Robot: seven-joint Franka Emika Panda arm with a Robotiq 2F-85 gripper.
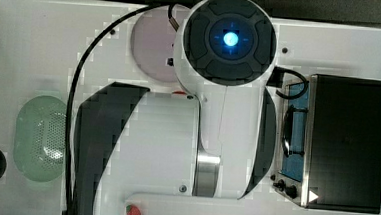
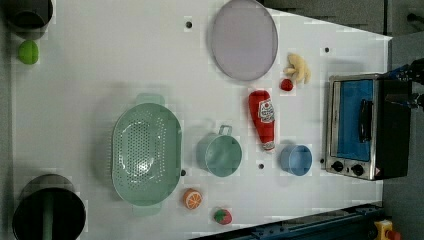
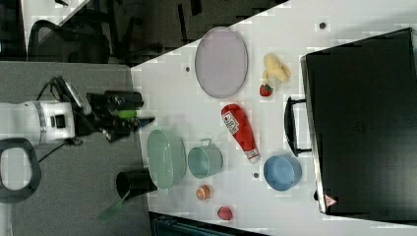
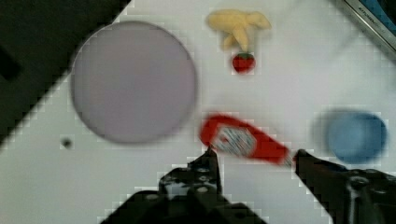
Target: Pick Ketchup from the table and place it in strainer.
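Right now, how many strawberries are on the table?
2: one strawberry beside the yellow toy near the plate; another strawberry by the orange slice at the table edge. Others may be hidden.

Green cup [image 2: 219, 154] (handled) stands between Ketchup [image 2: 263, 120] and strainer [image 2: 145, 153].

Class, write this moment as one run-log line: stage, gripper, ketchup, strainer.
stage: before the grasp | gripper: open, above table, holding nothing | ketchup: lying on table | strainer: empty

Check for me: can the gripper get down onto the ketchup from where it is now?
Probably yes. In the wrist view the open gripper hangs above the Ketchup, which lies flat on the table, apart from the blue cup, the green cup and the strawberry.
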